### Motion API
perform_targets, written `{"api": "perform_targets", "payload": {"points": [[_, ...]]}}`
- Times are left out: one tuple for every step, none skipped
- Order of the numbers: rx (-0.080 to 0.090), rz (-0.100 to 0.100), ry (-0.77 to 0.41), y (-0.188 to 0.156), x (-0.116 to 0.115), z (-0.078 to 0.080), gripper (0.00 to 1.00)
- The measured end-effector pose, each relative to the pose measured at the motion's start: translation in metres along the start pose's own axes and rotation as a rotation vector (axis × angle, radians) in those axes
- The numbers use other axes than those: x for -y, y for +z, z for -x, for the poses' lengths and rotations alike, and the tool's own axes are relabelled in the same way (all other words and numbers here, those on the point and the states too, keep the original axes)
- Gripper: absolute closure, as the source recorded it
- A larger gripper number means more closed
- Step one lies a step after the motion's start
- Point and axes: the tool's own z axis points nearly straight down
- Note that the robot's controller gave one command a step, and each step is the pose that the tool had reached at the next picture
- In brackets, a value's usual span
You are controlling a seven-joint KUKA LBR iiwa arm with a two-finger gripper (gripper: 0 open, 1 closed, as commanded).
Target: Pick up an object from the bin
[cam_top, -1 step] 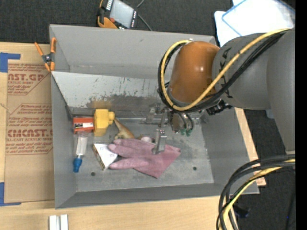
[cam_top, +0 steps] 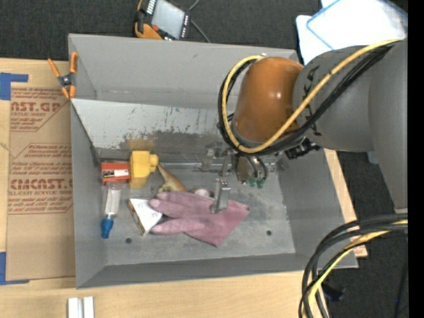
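My gripper (cam_top: 219, 203) hangs below the orange wrist cover in the middle of the bin, its fingertips down on the upper right part of a pink rubber glove (cam_top: 199, 218) that lies flat on the bin floor. The fingers look close together, touching the glove's cuff area; whether they pinch the fabric is unclear. A small pale round thing (cam_top: 201, 193) lies just left of the fingertips at the glove's top edge. A tan pointed piece (cam_top: 168, 177) lies beyond the glove's fingers.
Left of the glove lie a white card-like wedge (cam_top: 142, 215), a yellow block (cam_top: 142, 167), a red and white box (cam_top: 114, 173) and a clear tube with a blue cap (cam_top: 110, 209). The arm covers the bin's right rear.
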Motion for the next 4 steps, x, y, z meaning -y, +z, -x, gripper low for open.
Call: {"api": "perform_targets", "payload": {"points": [[-0.002, 0.002, 0.029, 0.078, -0.025, -0.020, 0.00], [0.001, 0.003, 0.037, 0.076, -0.021, -0.019, 0.00], [-0.001, 0.004, -0.239, 0.050, -0.030, -0.007, 1.00], [-0.001, 0.004, -0.239, 0.050, -0.030, -0.007, 1.00]]}}
